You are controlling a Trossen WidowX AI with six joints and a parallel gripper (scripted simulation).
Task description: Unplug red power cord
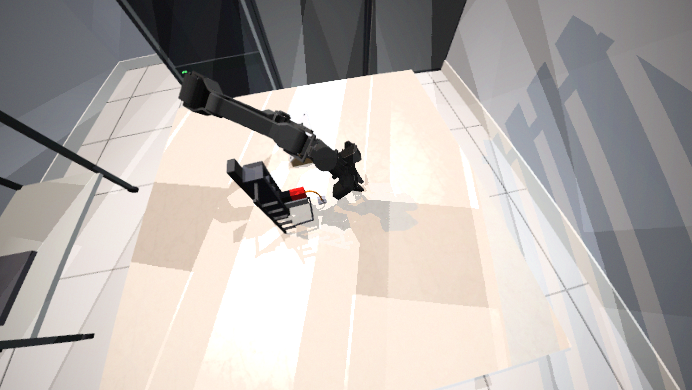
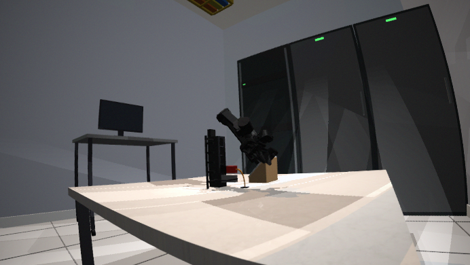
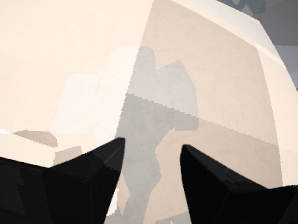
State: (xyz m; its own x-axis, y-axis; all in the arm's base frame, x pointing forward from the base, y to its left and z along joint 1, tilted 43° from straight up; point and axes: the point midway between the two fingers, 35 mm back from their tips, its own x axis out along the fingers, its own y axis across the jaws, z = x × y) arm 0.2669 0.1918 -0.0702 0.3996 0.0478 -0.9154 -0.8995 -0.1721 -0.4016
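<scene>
One arm, one gripper (image 1: pixel 350 186) narrowed on nothing above the table (image 1: pixel 410 260), one red plug (image 1: pixel 298 193) seated in one black strip (image 1: pixel 260 192), one orange cord (image 1: pixel 314 194).

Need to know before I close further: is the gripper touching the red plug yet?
Apart. The top view shows bare table between the gripper and the red plug; the wrist view shows nothing between the fingers.

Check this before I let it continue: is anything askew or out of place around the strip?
Nothing stands out. The strip stands upright on the table, the red plug still seated, its cord curling down to the tabletop. The gripper hangs beside them, touching neither, fingers part closed.
</scene>
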